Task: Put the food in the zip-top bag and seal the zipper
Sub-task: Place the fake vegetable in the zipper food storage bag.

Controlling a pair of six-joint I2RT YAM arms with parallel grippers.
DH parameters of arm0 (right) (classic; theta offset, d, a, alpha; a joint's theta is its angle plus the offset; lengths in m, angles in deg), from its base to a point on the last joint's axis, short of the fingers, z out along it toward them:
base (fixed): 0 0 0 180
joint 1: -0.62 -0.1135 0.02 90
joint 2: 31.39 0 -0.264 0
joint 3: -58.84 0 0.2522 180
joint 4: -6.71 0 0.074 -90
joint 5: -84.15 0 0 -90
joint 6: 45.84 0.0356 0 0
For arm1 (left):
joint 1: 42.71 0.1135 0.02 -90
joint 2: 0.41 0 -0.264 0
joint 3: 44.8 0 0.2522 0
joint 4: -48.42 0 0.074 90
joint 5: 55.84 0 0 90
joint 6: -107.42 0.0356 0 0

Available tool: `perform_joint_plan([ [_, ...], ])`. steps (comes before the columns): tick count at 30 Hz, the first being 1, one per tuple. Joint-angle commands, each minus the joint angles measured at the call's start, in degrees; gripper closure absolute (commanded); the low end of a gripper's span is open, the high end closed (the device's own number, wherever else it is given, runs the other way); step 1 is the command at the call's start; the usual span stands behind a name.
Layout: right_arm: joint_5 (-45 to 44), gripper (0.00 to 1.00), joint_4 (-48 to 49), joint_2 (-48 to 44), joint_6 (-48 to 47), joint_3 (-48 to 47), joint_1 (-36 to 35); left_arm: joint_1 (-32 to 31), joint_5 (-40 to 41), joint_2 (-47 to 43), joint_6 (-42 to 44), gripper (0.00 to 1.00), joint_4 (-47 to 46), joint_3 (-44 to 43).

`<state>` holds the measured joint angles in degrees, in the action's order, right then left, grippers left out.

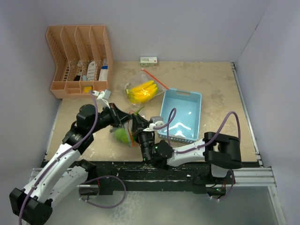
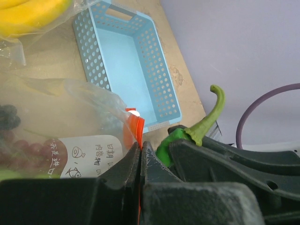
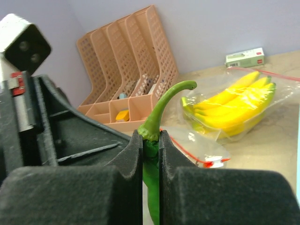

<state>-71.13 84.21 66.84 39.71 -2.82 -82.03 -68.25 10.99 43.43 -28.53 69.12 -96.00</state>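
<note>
My left gripper [image 2: 140, 145] is shut on the red zipper edge [image 2: 134, 126] of a clear zip-top bag [image 2: 89, 154]. The bag holds dark grapes [image 2: 8, 117], red berries [image 2: 33, 149] and round green fruit [image 1: 123, 136]. My right gripper [image 3: 150, 136] is shut on a long green vegetable [image 3: 161, 110] with a curved stem, close beside the left gripper [image 1: 125, 123] at the bag's mouth. The vegetable also shows in the left wrist view [image 2: 206, 119]. A yellow banana bunch [image 1: 142, 91] lies in a second clear bag farther back, also in the right wrist view [image 3: 234, 101].
A light-blue plastic basket [image 1: 165, 112] stands empty to the right of the grippers. A peach desk organizer [image 1: 79, 56] stands at the back left. A small white-green box [image 1: 148, 60] lies by the back wall. Walls close in left, back and right.
</note>
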Motion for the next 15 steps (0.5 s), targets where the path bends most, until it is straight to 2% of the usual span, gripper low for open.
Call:
perform_joint_plan([
  [1, -7.69, 1.00, 17.00, -2.61, -1.00, -0.79, -0.49, -0.21, -0.47, -2.23, -1.12, 1.00, -4.60, -1.46],
  [5, -6.37, 1.00, 17.16, -4.00, -0.71, 2.50, -1.97, -0.26, -0.43, -2.09, -1.24, 1.00, -4.90, -1.84],
  [9, -1.26, 1.00, 14.65, -5.00, -0.42, 5.81, -4.53, -0.26, -0.41, -1.55, -1.40, 1.00, -5.76, -1.94],
  [11, 0.30, 1.00, 10.49, -6.46, 1.65, 7.34, -5.21, -0.26, -0.67, -1.10, -1.41, 1.00, -6.03, -2.10],
  [15, 5.50, 1.00, -4.28, -10.78, 11.50, 9.12, -5.45, -0.21, -0.75, -0.92, -1.51, 1.00, -6.67, -2.03],
])
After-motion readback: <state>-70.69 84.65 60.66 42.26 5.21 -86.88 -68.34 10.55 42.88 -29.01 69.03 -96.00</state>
